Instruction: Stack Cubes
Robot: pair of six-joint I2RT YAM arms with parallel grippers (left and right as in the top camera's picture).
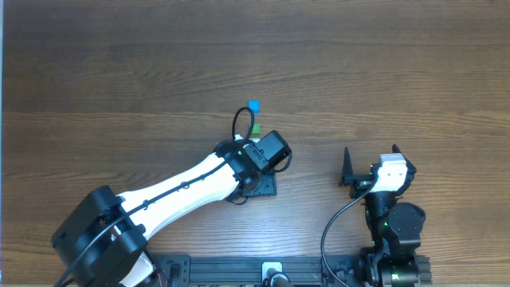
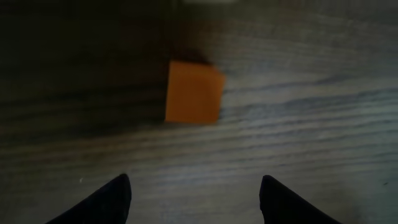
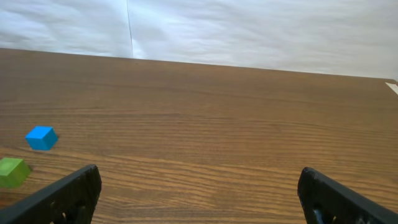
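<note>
An orange cube (image 2: 193,92) lies on the wooden table, a short way ahead of my left gripper (image 2: 193,202), whose two dark fingers stand open and apart with nothing between them. In the top view the left gripper (image 1: 263,153) sits near the table's middle, hiding the orange cube beneath it. A blue cube (image 1: 254,105) lies just beyond it, and a green cube (image 1: 256,128) peeks out between the two. My right gripper (image 3: 199,196) is open and empty, resting at the right (image 1: 370,167); it sees the blue cube (image 3: 41,137) and green cube (image 3: 12,172) off to its side.
The wooden table (image 1: 119,72) stretches wide and bare to the far side and both ends. A white backdrop (image 3: 249,31) stands past the far edge. A black cable (image 1: 239,121) loops over the left wrist.
</note>
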